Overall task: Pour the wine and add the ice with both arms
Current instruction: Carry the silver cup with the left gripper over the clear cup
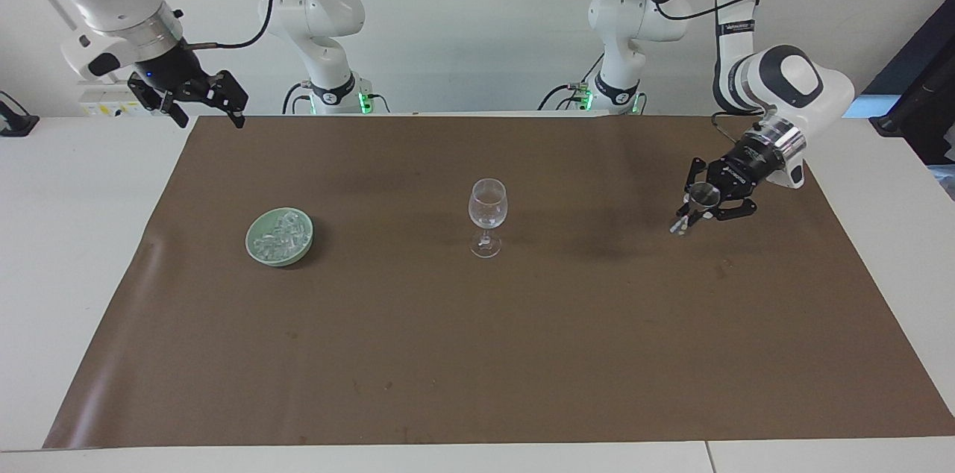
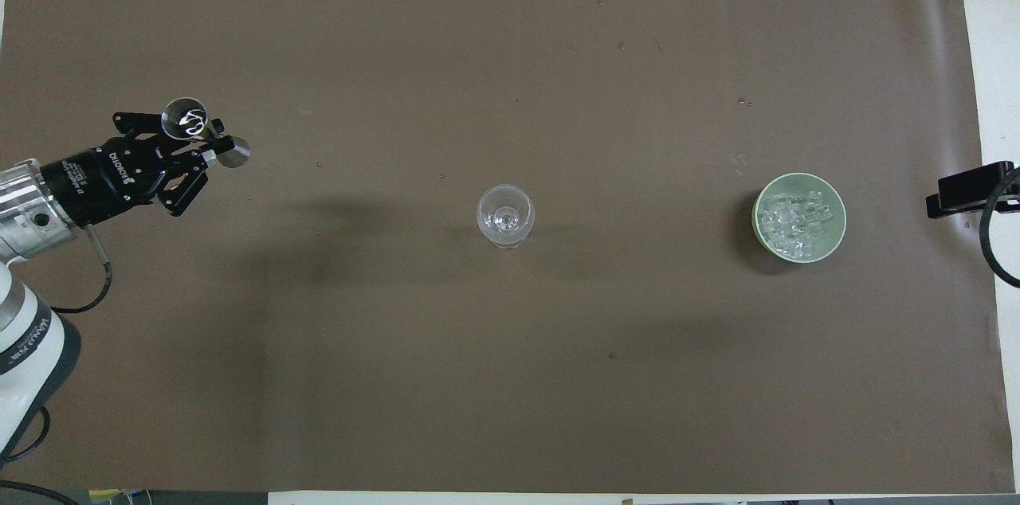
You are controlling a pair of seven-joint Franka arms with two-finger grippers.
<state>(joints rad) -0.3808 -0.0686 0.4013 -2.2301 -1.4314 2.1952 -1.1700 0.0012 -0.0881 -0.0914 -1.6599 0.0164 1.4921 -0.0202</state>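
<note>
My left gripper (image 1: 694, 209) (image 2: 209, 145) is shut on a small steel jigger (image 1: 700, 197) (image 2: 184, 117). It holds the jigger tilted in the air over the brown mat at the left arm's end. No wine shows in the jigger. A clear stemmed wine glass (image 1: 487, 213) (image 2: 505, 216) stands upright mid-mat, well apart from the jigger. The ice (image 1: 283, 230) (image 2: 797, 220) is heaped in a pale green bowl (image 1: 251, 243) (image 2: 798, 178) toward the right arm's end. My right gripper (image 1: 209, 115) waits open and raised over the mat's corner by the robots.
The brown mat (image 1: 477, 354) covers most of the white table (image 1: 82, 234). A black part with a cable (image 2: 968, 190) juts in at the right arm's end in the overhead view. A black clamp (image 1: 15, 122) sits on the white table there.
</note>
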